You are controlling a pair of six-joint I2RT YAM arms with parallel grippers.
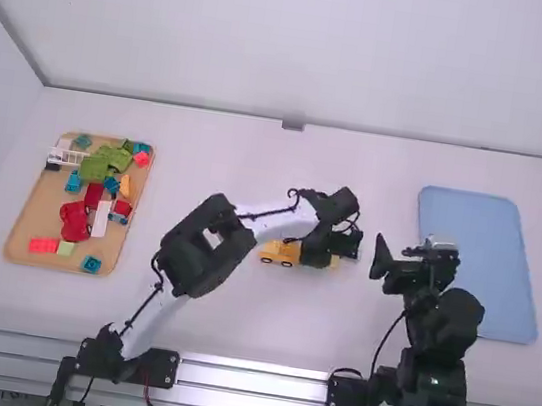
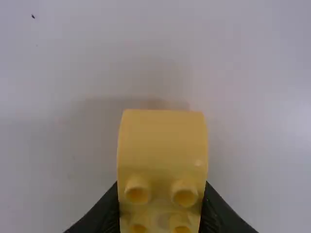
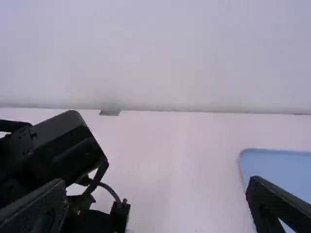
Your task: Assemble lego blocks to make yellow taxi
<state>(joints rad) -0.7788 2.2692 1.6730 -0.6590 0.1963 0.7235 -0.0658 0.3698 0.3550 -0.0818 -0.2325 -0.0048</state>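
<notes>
While curved yellow plastic block [image 2: 163,145] is clamped in left jaws above white desk [image 1: 233,329], right jaws are spread apart; block probably light, stiff, slick, best gripped squarely across width.

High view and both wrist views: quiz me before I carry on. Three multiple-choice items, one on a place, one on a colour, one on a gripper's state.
1. Where in the high view is the blue tray?
A left side
B right side
C centre

2. What colour is the block in the left gripper?
A red
B green
C yellow

3. The right gripper is:
A open
B shut on a block
C shut on nothing

Key:
1 B, seen toward that edge of the high view.
2 C, seen between the fingers in the left wrist view.
3 A, its fingers stand wide apart in the right wrist view.
</notes>
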